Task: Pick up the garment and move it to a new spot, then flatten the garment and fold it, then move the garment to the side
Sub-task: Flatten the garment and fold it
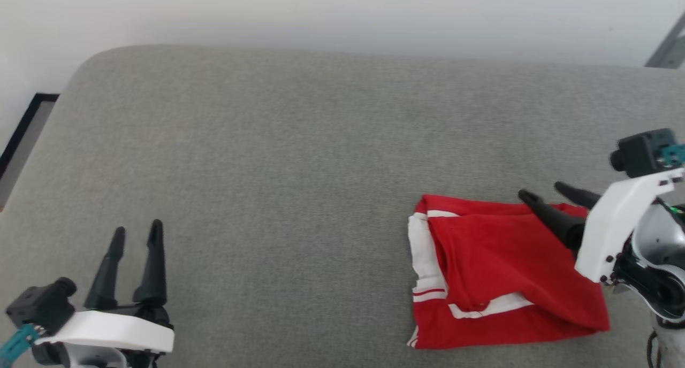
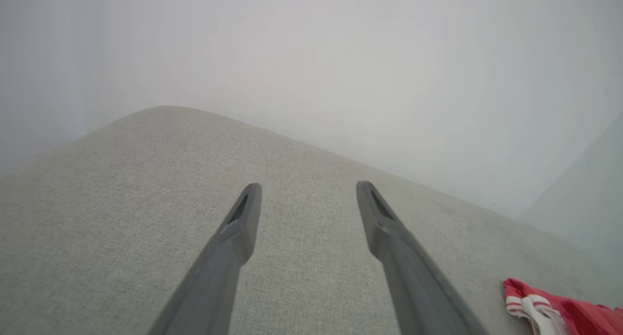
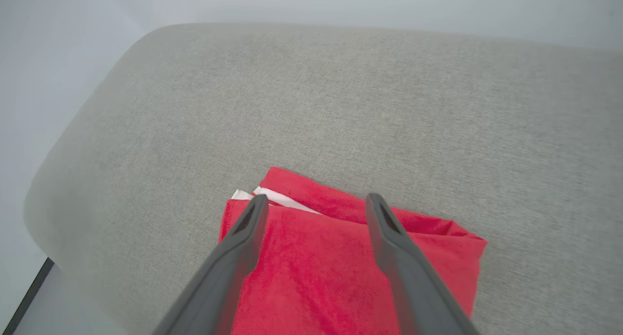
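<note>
Lying folded on grey cushion point(image 1: 267, 170): garment point(image 1: 497, 271); right gripper point(image 1: 540, 190) spread above.

**A bare indoor room, furnished like a home**

The main surface is a broad grey upholstered cushion point(image 1: 257, 143) with a rounded corner, its weave like that of a sofa or bed. Behind it rises a plain white wall point(image 1: 342, 9). At the left a dark skirting strip point(image 1: 45, 97) edges a patch of pale floor point(image 1: 33, 132). A folded red shirt point(image 1: 497, 261) lies on the cushion. It may be a living room or a staged test room; the views are too narrow to tell.
</note>
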